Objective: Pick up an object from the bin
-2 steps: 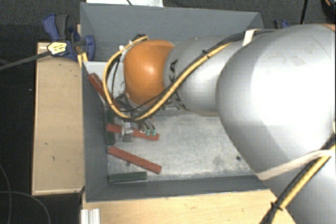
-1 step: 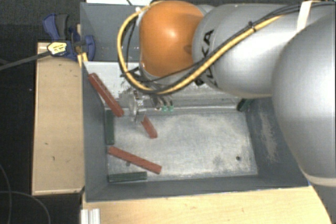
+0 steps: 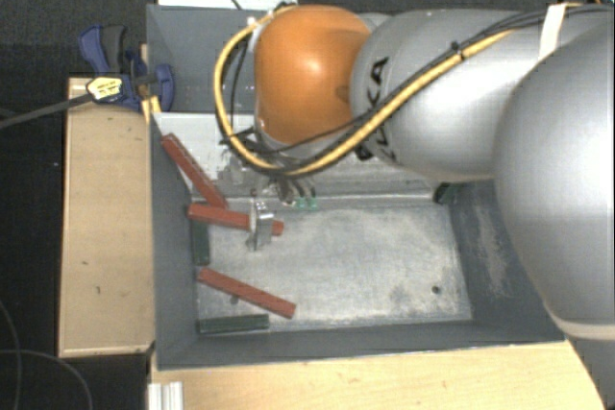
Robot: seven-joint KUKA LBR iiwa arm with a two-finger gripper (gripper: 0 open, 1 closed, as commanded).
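Grey bin (image 3: 384, 274) floor is mostly bare, with sticks lying at the left. Claw (image 3: 259, 228) sits over a flat red stick (image 3: 226, 217) at far left; I cannot tell whether it is spread or closed. The stick looks light and stiff. I would grip mid-length, across its width.

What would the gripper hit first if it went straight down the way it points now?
Probably the flat red-brown stick lying crosswise near the left wall of the bin, directly under the gripper; its height above the stick is unclear.
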